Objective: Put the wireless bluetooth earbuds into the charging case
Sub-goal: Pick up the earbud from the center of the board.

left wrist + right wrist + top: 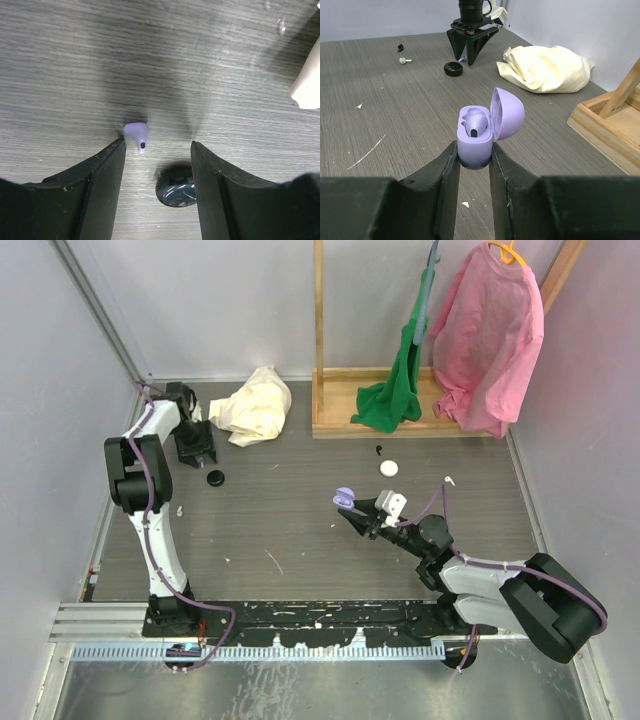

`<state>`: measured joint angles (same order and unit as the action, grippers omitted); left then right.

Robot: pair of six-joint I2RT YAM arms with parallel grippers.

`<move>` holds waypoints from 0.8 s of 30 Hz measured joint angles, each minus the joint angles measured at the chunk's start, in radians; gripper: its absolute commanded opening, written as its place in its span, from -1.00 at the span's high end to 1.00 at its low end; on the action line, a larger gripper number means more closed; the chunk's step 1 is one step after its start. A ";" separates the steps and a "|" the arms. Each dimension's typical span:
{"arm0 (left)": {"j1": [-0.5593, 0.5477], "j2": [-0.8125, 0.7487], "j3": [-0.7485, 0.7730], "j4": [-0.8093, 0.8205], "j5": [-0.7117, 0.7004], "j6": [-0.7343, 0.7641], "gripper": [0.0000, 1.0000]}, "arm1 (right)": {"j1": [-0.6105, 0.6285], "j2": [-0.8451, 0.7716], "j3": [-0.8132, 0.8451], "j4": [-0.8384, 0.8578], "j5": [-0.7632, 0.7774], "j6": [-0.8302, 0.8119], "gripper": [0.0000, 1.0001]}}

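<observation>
From the top camera I saw the left gripper lowered to the table at about ten o'clock, close to the left wall. Its wrist camera showed the fingers standing apart. The loose earbud, lilac with a dark spot on its stem, lay on the wood between the tips, hard against the left-hand one. I could not tell whether that tip actually touched it. A black round cap sat at five o'clock from the earbud, partly tucked under the other finger.

The right gripper was clamped on the charging case, which it held upright above the table near the middle, leaning toward three o'clock. The case's lid was hinged open, and one seated earbud already filled a socket. The socket beside it looked unfilled.

A crumpled cream cloth lay at one o'clock from the left gripper. The wooden rack stood at one o'clock on the table, with a green garment and a pink shirt hanging over it
</observation>
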<state>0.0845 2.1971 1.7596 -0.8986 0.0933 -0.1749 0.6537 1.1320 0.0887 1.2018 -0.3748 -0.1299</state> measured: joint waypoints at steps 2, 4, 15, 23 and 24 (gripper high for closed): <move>0.000 0.000 -0.001 -0.003 0.001 -0.001 -0.10 | 0.000 0.000 0.000 0.000 0.000 0.000 0.98; 0.000 0.000 -0.001 -0.006 0.001 -0.002 -0.10 | 0.000 0.000 0.000 -0.001 0.000 0.000 0.98; 0.000 0.000 0.014 -0.019 -0.045 -0.022 -0.07 | 0.000 0.000 0.000 -0.007 0.000 0.000 0.98; 0.000 0.000 0.067 -0.018 -0.056 -0.024 0.11 | 0.000 0.000 0.000 -0.007 0.000 0.000 0.98; 0.000 0.000 0.071 -0.018 -0.060 -0.024 0.13 | 0.000 0.000 0.000 -0.007 0.000 0.000 0.98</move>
<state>0.0845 2.1975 1.8309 -0.9169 0.0334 -0.1986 0.6537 1.1324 0.0891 1.1946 -0.3752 -0.1299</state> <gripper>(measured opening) 0.463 0.325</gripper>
